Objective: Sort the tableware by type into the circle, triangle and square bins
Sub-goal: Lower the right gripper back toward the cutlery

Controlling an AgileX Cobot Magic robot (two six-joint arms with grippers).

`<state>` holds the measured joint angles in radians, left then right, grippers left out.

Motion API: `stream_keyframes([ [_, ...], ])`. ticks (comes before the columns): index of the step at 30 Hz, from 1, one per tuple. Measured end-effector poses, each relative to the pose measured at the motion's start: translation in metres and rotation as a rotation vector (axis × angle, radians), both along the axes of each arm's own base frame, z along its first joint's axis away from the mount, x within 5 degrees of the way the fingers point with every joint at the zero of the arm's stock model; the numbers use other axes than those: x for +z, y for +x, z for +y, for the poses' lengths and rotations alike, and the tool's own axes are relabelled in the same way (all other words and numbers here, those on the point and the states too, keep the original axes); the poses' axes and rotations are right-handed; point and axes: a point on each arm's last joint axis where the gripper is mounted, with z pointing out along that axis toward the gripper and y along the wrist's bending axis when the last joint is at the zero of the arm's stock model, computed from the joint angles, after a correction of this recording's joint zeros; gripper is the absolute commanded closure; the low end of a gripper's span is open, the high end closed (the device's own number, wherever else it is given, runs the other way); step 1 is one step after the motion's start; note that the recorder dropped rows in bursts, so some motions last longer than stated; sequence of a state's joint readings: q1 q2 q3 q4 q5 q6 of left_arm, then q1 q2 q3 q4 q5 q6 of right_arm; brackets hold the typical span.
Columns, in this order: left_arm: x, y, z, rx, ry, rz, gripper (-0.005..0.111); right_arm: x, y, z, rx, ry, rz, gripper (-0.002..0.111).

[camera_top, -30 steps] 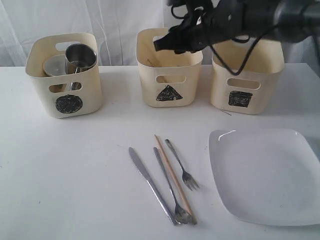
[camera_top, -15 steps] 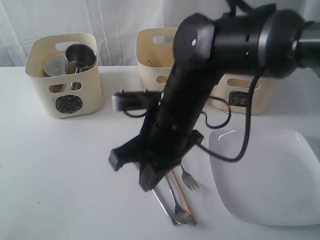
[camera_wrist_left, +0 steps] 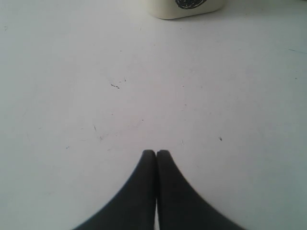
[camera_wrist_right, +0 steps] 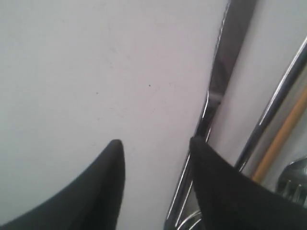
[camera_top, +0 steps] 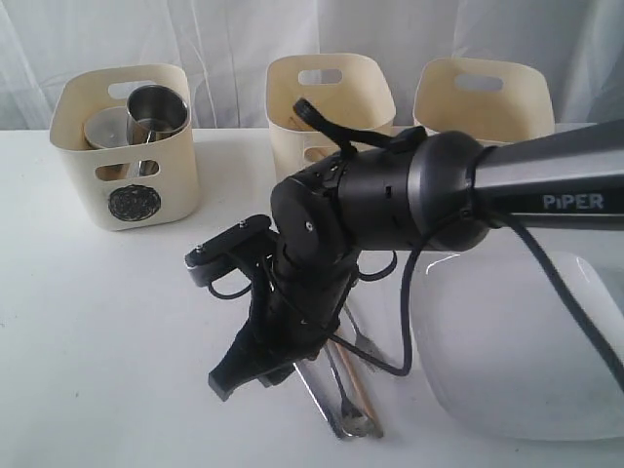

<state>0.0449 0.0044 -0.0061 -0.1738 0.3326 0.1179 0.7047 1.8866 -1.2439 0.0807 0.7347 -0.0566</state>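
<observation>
My right gripper (camera_top: 234, 380) has reached across to the table's front and hangs low, open, at the steel knife (camera_wrist_right: 230, 57). One of its fingertips (camera_wrist_right: 199, 148) overlaps the knife's handle, while the other stands over bare table. Beside the knife lie the spoon (camera_wrist_right: 273, 110) and a wooden chopstick (camera_wrist_right: 283, 139). The arm hides only the upper part of the fork's handle. The large white square plate (camera_top: 526, 361) lies at the right. A steel mug (camera_top: 156, 109) stands in the circle bin (camera_top: 127, 146). My left gripper (camera_wrist_left: 156, 153) is shut over bare table.
The triangle bin (camera_top: 330, 97) and the square bin (camera_top: 485, 97) stand along the back, partly behind my right arm. A black cable loops under that arm near the cutlery. The circle bin's base (camera_wrist_left: 187, 5) shows at the edge of the left wrist view.
My right arm swung down from above the triangle bin to the cutlery, then sank lower, bringing its open gripper beside the knife. The tableware has not moved.
</observation>
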Motion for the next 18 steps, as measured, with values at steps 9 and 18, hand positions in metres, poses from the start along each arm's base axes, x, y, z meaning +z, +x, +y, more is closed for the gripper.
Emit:
stream_keyframes([
  [9,0.0,0.0,0.0,0.0,0.0,0.0,0.107,-0.012,0.01,0.004,-0.113,0.027,-0.046,0.061],
  [18,0.0,0.0,0.0,0.0,0.0,0.0,0.107,-0.016,0.009,-0.012,-0.194,-0.047,0.053,0.061],
])
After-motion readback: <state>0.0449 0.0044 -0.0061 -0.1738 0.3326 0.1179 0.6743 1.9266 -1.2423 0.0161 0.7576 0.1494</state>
